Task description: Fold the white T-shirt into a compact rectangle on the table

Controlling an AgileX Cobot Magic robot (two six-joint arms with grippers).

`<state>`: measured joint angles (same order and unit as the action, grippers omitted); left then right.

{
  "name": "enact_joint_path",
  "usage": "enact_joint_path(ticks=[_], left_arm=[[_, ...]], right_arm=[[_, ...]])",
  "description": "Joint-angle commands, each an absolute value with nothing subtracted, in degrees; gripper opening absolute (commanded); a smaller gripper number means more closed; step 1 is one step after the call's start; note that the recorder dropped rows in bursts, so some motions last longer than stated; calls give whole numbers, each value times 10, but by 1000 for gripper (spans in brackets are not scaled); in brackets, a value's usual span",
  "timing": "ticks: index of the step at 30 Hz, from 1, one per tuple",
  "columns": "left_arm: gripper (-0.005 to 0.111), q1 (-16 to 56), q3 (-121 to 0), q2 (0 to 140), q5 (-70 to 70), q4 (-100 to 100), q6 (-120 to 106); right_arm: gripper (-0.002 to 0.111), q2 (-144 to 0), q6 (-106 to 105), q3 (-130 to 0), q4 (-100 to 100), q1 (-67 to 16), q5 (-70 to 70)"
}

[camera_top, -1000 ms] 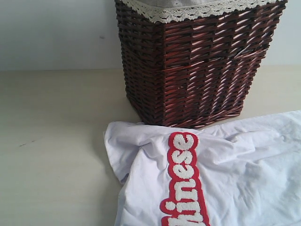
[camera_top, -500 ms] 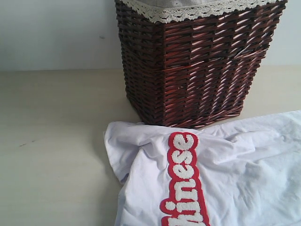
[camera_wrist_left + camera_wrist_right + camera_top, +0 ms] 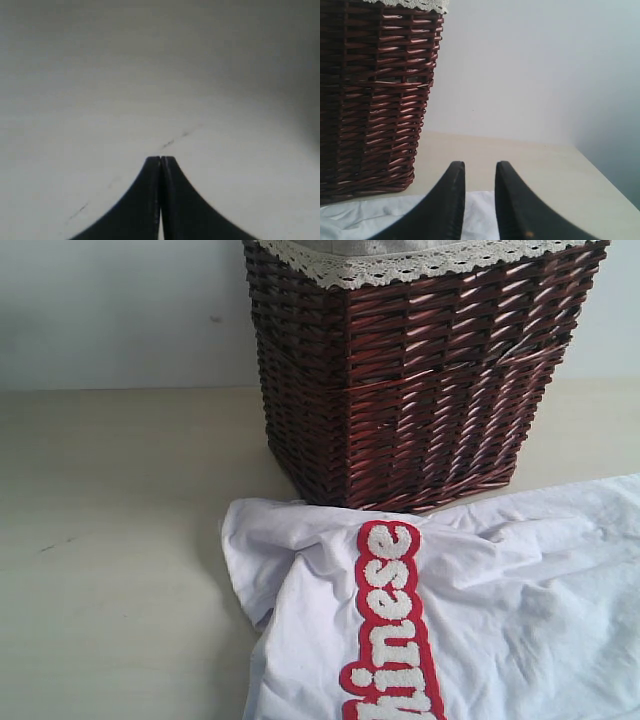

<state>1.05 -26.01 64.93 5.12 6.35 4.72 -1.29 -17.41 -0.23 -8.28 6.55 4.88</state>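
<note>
The white T-shirt [image 3: 500, 600] lies crumpled on the table [image 3: 110, 540] in the lower right of the exterior view. Its red band of white lettering [image 3: 392, 630] runs toward the near edge. Neither gripper shows in that view. My left gripper [image 3: 160, 159] is shut with nothing in it, above bare table [image 3: 100, 100]. My right gripper [image 3: 480, 167] stands a little open over an edge of the shirt [image 3: 480, 215]. White cloth shows in the gap between its fingers, and the tips are apart with nothing between them.
A tall dark brown wicker basket [image 3: 420, 380] with a lace-trimmed liner stands just behind the shirt, touching its far edge. It also fills one side of the right wrist view [image 3: 375, 100]. A pale wall rises behind the table, whose side edge [image 3: 607, 182] shows near the right gripper.
</note>
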Motion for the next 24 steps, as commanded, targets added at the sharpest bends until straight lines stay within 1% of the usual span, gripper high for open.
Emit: enact_joint_path(ticks=[1, 4, 6, 11, 21, 24], left_arm=[[0, 53, -300, 723, 22, 66, 47], [0, 58, -303, 765, -34, 66, 49], [0, 58, -303, 786, -47, 66, 49], [0, 58, -303, 817, -20, 66, 49], [0, 60, -301, 820, -32, 66, 77], [0, 88, -307, 820, -73, 176, 71]], right_arm=[[23, -13, -178, 0, -81, 64, 46], [23, -13, -177, 0, -84, 64, 46], [23, -13, -177, 0, -84, 64, 46], [23, -13, -177, 0, -84, 64, 46], [23, -13, -177, 0, -84, 64, 46], [23, -13, -177, 0, -84, 64, 46]])
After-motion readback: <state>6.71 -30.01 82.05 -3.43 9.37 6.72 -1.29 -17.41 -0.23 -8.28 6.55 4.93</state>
